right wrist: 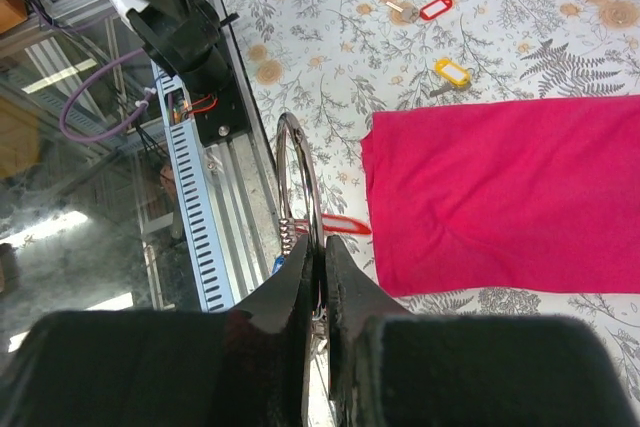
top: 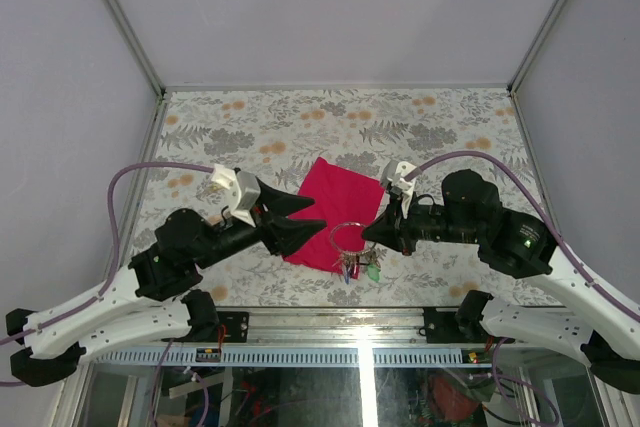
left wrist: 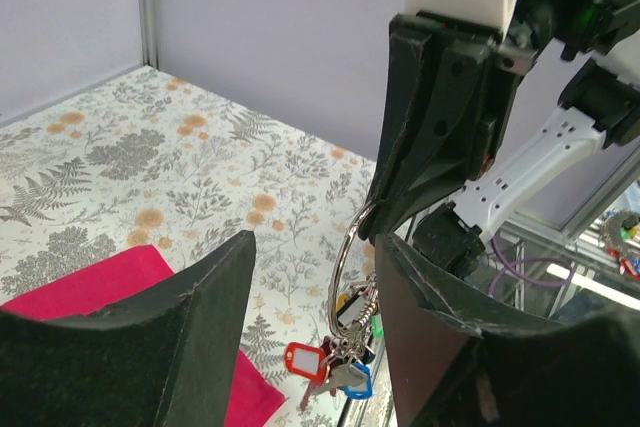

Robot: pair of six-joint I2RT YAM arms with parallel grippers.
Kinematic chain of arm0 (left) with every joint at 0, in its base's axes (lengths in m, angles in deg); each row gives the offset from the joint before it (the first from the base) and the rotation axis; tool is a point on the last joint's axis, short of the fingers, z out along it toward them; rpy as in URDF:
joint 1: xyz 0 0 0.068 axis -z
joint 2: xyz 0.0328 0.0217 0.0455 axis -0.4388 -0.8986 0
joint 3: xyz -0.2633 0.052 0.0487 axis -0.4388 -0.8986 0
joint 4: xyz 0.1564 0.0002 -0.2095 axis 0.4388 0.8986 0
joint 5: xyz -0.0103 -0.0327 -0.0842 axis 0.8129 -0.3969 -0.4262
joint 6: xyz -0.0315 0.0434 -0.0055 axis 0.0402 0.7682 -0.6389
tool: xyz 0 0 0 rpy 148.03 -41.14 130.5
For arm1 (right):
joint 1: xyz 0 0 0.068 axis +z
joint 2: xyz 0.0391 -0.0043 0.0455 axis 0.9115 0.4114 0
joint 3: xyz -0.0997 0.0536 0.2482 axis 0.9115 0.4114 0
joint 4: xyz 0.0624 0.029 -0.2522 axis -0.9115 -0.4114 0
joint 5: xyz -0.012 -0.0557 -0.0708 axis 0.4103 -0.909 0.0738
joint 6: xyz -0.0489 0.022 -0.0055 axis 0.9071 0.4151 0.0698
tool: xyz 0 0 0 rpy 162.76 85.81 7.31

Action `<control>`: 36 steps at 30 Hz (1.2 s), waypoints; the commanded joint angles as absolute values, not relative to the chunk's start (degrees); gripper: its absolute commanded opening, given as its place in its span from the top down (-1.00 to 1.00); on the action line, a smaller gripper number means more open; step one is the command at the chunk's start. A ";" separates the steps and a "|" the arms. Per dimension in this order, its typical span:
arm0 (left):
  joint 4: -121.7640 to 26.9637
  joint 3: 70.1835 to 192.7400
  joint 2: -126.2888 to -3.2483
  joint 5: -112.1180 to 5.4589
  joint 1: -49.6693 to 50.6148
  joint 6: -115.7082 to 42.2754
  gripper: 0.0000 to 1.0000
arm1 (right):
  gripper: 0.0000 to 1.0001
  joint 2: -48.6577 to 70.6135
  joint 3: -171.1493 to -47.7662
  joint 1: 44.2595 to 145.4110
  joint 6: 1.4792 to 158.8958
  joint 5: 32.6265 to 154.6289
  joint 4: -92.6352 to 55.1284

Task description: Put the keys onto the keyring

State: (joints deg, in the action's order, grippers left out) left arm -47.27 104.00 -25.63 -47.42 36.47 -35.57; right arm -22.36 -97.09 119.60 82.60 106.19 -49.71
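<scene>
Taking the far wall as twelve o'clock, a magenta cloth [top: 335,209] lies about mid-counter [top: 450,132] on the fern-and-flower print. The keyring [top: 347,237] is off the cloth's five o'clock corner, close to the near edge. The right jaws, reaching in from three o'clock, are closed tight on the thin silver ring itself. In the right wrist view the two dark fingers [right wrist: 345,277] meet with the wire pinched between them, and the loop [right wrist: 298,172] stands up beyond their tips. The ring is held upright. Its jumbled bunch [left wrist: 340,352] of keys and red, blue and green tags hangs from the low side, well above the counter. The left jaws come in from nine o'clock, level with the ring, and stand roughly half open with nothing in them. Seen from the left wrist, their fingers [left wrist: 200,337] sit either side of the ring without touching it. The loose keys [right wrist: 400,12] lie flat on the print, well out past the cloth towards nine o'clock. Each has a plastic tag: two are yellow [right wrist: 452,71] and one is red [right wrist: 435,9]. All are well apart from the ring.
</scene>
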 commanded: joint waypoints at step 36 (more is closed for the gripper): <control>-20.59 128.79 -47.12 -62.72 36.32 -15.57 0.99 | 1.00 -26.39 -94.61 119.82 82.68 113.11 -37.20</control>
State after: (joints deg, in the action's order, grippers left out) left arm -19.95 127.30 -48.21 -65.01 36.50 -15.60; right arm -25.72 -94.01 119.55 82.53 112.05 -43.09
